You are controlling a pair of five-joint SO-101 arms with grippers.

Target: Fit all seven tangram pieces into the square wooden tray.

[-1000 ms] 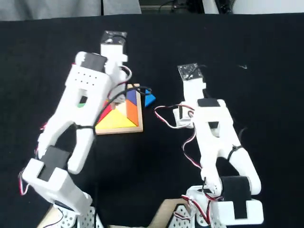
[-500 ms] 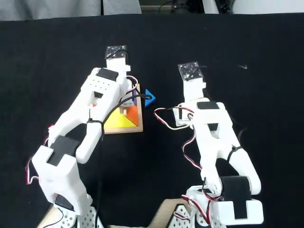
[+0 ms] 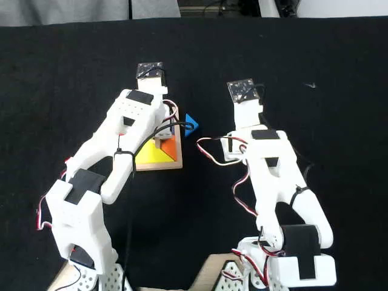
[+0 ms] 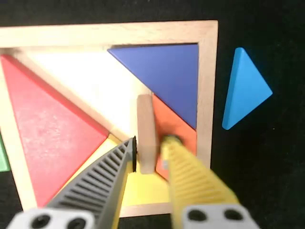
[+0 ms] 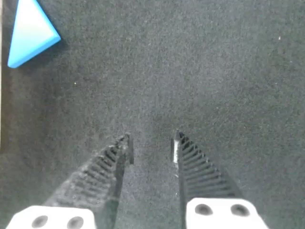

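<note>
The square wooden tray (image 4: 208, 71) holds a red triangle (image 4: 45, 129), a dark blue triangle (image 4: 164, 71), an orange piece (image 4: 177, 129) and a yellow piece (image 4: 143, 183); a pale area (image 4: 90, 76) lies between them. My left gripper (image 4: 150, 150) is opening around a plain wooden piece (image 4: 146, 121) that stands on edge over the tray's middle, beside the orange piece. A light blue triangle (image 4: 243, 88) lies on the cloth just outside the tray's right rim (image 3: 191, 124). My right gripper (image 5: 151, 143) stands open over bare cloth, with the light blue triangle (image 5: 29, 33) some way off.
A sliver of a green piece (image 4: 2, 155) shows outside the tray on the side away from the blue triangle. The left arm (image 3: 130, 130) covers most of the tray (image 3: 160, 167) in the high view. The right arm (image 3: 270, 163) stands right of the tray on black cloth.
The left arm has swung in over the tray, and its wrist now covers more of the pieces. The right arm, tray and light blue triangle have stayed put.
</note>
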